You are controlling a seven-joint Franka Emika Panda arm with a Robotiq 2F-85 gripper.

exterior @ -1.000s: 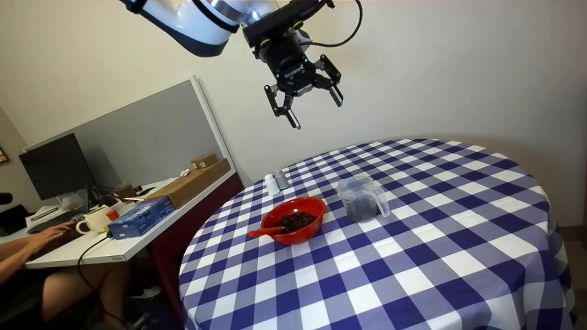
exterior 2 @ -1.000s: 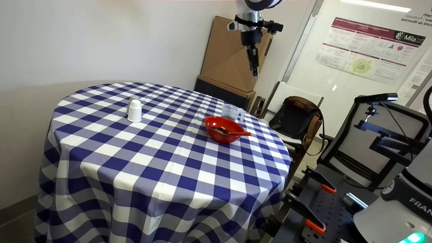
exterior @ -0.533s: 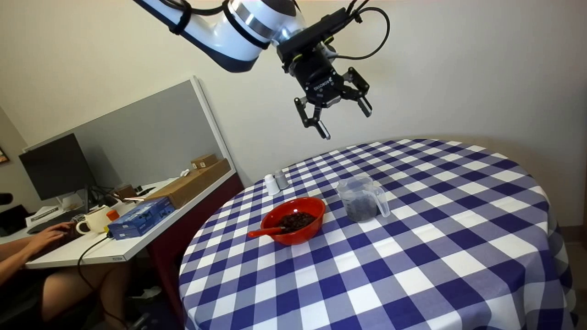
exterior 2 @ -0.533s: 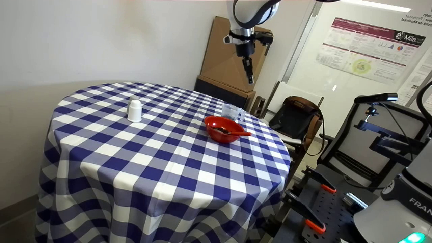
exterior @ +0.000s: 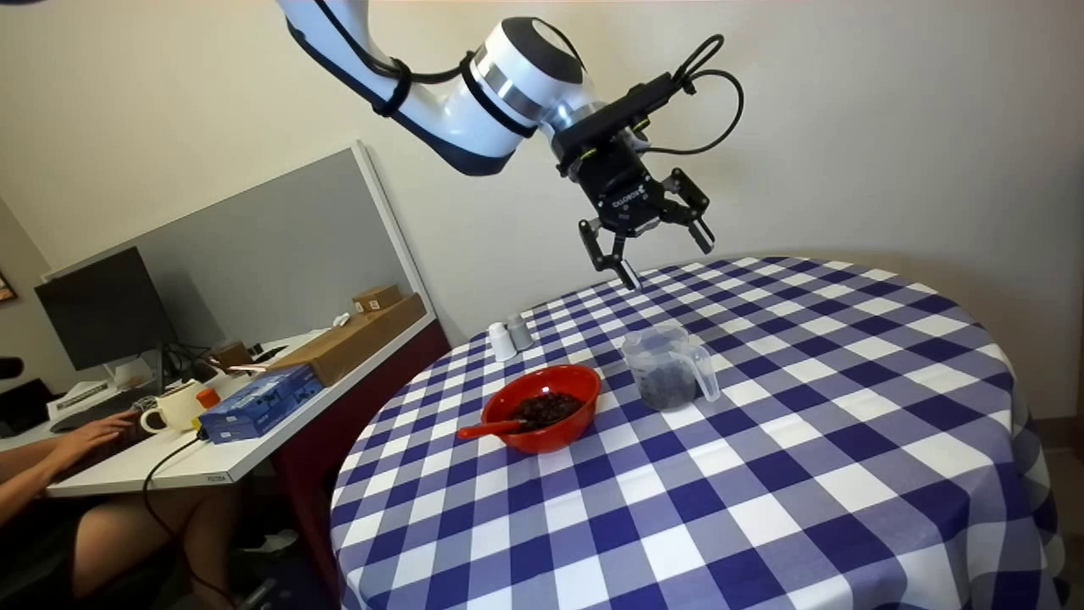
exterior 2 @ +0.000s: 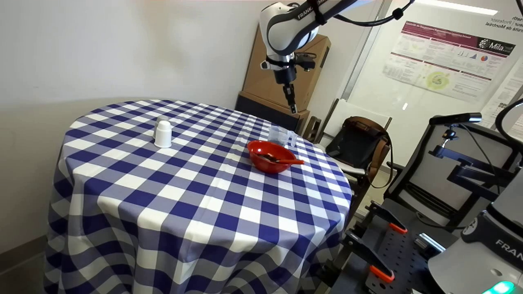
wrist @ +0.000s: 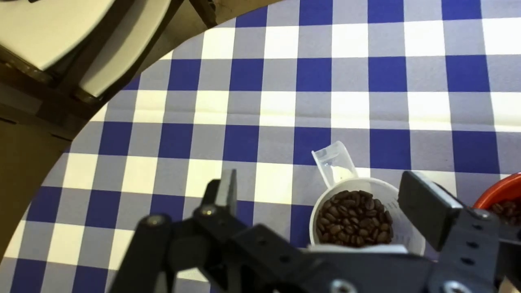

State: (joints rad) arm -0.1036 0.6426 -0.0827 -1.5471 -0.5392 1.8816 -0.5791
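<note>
Measuring cup [exterior: 650, 359] stands below the spread hand [exterior: 669, 266], apart from it.

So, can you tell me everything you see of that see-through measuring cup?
The measuring cup looks like translucent plastic, with a handle down one side and faint markings too small to read. It stands upright on the checkered tablecloth, partly filled with dark coffee beans, beside but apart from the red bowl. The tool hangs above, not touching it.

What look like white shaker [exterior: 502, 342] and grey shaker [exterior: 520, 331] on checked tablecloth [exterior: 728, 521]; blue box [exterior: 261, 405] on desk [exterior: 161, 464].
</note>
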